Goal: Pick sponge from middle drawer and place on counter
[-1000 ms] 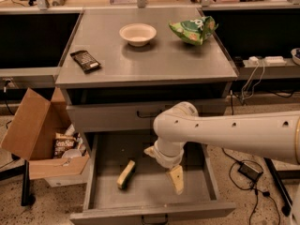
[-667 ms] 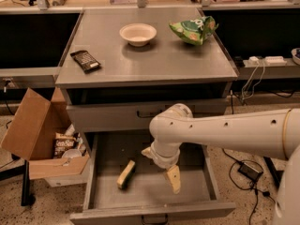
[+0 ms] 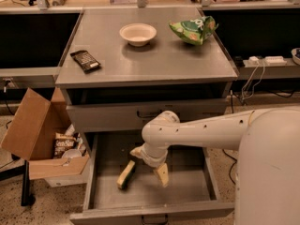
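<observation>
The sponge (image 3: 125,175), a yellow block with a dark edge, lies tilted on the floor of the pulled-out middle drawer (image 3: 187,191), left of its centre. My gripper (image 3: 149,165) hangs down into the drawer just right of the sponge. It is open, one finger near the sponge's upper end and the other to the right; I cannot tell if it touches the sponge. The white arm reaches in from the right. The counter (image 3: 154,62) is the grey top above.
A cream bowl (image 3: 138,33), a green snack bag (image 3: 193,29) and a dark flat packet (image 3: 85,60) lie on the counter. The closed drawer front with a black handle (image 3: 150,114) sits above the open drawer. An open cardboard box (image 3: 33,125) stands at the left.
The gripper has moved left across the drawer, closer to the sponge. The sponge has not moved.
</observation>
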Controlling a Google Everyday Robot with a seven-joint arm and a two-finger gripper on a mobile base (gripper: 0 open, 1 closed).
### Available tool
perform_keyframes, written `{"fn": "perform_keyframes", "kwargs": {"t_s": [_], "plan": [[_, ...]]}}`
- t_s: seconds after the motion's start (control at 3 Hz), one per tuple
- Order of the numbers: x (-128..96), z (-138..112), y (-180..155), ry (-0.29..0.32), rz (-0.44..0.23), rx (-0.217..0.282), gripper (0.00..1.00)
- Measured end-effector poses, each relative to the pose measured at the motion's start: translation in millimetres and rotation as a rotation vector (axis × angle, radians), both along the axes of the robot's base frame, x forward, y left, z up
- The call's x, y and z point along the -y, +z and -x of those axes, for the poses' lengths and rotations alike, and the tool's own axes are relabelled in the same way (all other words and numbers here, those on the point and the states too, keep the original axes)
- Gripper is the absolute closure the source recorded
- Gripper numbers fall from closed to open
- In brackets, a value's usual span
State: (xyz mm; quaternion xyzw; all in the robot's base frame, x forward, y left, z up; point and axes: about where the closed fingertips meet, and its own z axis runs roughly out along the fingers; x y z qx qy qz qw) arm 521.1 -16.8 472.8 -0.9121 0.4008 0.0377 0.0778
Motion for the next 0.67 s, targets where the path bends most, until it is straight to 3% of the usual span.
{"fn": "perform_keyframes", "kwargs": {"t_s": [0.67], "plan": [[-36, -23, -60, 0.094, -0.104, 0.027, 0.00]]}}
